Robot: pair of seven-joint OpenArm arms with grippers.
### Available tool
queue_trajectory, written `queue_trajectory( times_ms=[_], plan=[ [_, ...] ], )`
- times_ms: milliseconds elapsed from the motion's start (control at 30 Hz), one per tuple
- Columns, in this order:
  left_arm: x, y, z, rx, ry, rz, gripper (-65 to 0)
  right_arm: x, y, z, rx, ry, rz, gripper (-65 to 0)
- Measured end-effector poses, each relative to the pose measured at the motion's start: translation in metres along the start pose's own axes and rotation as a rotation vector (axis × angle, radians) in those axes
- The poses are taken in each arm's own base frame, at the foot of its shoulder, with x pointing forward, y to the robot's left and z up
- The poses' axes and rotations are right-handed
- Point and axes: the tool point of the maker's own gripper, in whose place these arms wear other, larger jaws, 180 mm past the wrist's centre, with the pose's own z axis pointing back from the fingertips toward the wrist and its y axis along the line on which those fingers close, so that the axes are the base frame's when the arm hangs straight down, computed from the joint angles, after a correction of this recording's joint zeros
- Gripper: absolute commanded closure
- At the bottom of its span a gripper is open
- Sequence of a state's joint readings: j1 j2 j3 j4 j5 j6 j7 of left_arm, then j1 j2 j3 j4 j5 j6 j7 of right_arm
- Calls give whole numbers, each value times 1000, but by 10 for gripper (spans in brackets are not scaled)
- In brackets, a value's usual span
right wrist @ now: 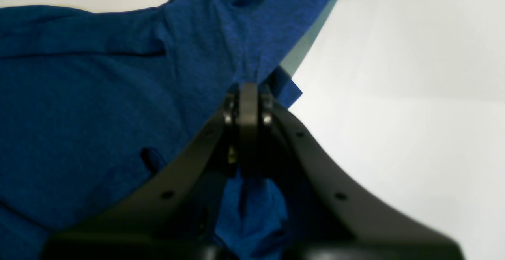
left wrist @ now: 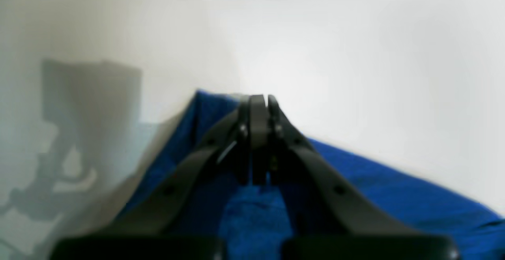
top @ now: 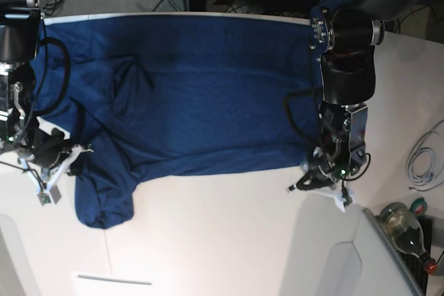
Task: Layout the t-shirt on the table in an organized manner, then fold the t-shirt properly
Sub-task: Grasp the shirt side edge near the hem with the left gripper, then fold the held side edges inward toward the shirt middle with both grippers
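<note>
At far left of the base view, the right gripper [top: 52, 171] sits low on the table [top: 222, 240], its jaws pinched together on a bunch of t-shirt [top: 187, 95] fabric near the short sleeve that hangs toward the camera. Across the middle, the blue shirt lies spread wide on the white tabletop, mostly flat with a few creases. At right, the left gripper [top: 320, 175] presses at the shirt's lower corner, jaws clamped together on the cloth edge. Beyond it lie a bottle [top: 406, 225] and a cable [top: 423, 161].
</note>
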State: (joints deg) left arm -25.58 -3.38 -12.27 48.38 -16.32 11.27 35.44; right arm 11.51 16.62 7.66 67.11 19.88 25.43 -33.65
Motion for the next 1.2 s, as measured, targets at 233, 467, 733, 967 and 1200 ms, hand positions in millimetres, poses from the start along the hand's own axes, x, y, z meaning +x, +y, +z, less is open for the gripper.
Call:
queue_trajectory(
  times_ms=[233,467,733,967,1200],
  plan=[
    [-12,10,11,88,16,-23,-248,0,0,0,1,-1,-1,0],
    [-26,1,10,70,37,-50,-244,0,0,0,0,0,0,0],
    [-44,14,2,108,85,-53,-244,-11,1,-5,6,26,-21,0],
    [-44,15,2,109,90,-52,0,-16,0,-6,6,38,-29,0],
    [-24,3,10,76,35,-45,0,-14,0,-6,6,34,-29,0]
  ],
)
